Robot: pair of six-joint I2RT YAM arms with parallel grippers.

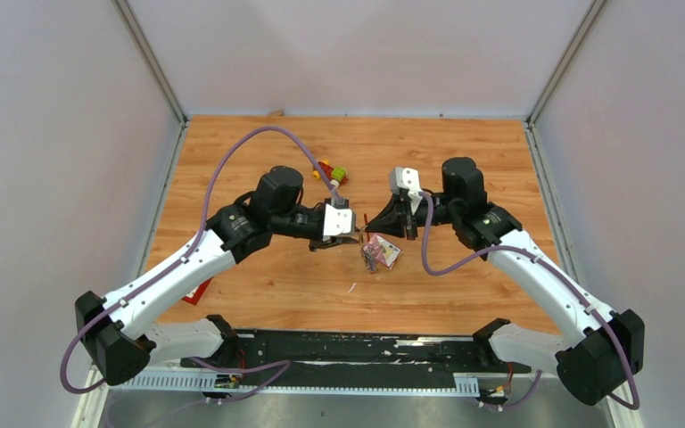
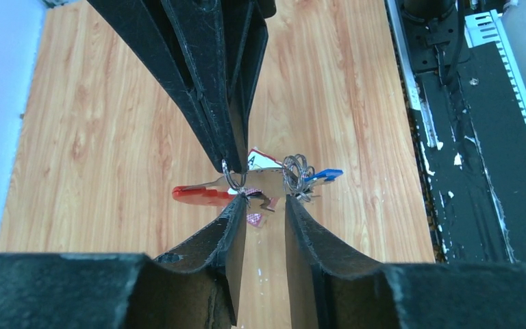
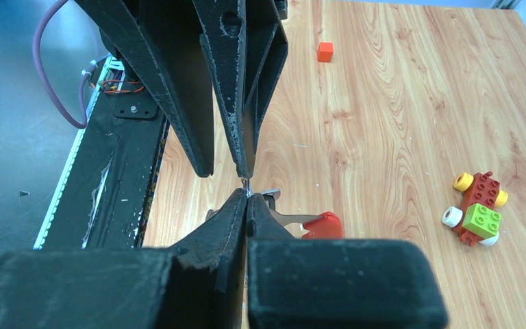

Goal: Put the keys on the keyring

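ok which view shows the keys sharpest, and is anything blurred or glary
Left wrist view: sharpest, the keyring and blue key crisp, though the left claw near the lens is soft and dark. Right wrist view: the right claw hides the keys; the toy car is sharp. Top view: even light, faint shadows, no glare, detail between the arms too small to read.

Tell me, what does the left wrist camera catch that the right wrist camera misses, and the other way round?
Only the left wrist view: a blue-headed key beside a coil of wire loops.
Only the right wrist view: a toy car and a small orange cube.
Both: the open left pincer facing the right pincer, which is shut on the keyring with its red fob, over the wooden table.
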